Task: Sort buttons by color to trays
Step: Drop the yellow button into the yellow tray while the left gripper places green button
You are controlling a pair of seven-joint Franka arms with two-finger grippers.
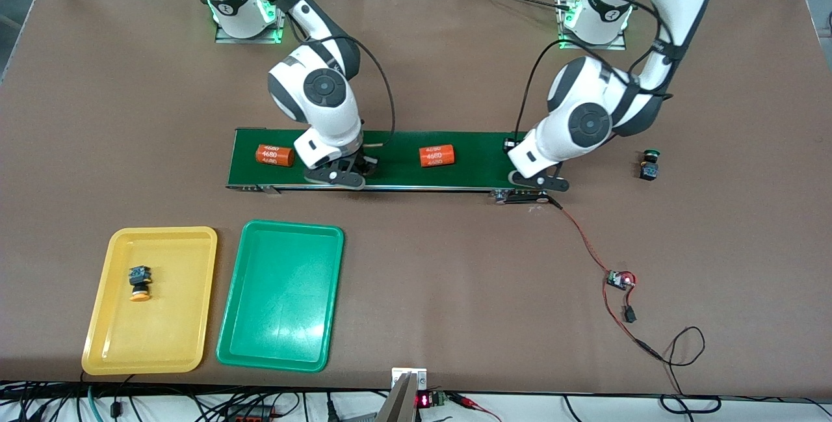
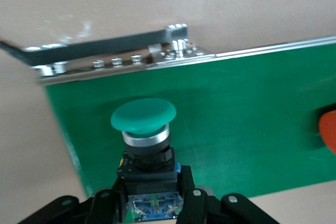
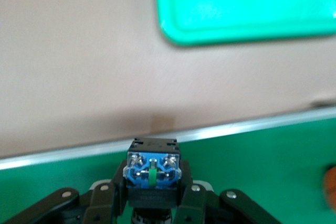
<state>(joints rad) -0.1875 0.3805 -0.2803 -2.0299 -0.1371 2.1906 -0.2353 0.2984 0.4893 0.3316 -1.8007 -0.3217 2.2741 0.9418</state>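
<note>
Front view shows one orange-capped button (image 1: 140, 282) in the yellow plastic tray (image 1: 104, 337), the green tray (image 1: 260, 344) bare, while both arms' fingers pinch buttons over the long green belt (image 1: 468, 175).

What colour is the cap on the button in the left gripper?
Green; the button cap shows best in the left wrist view.
</note>
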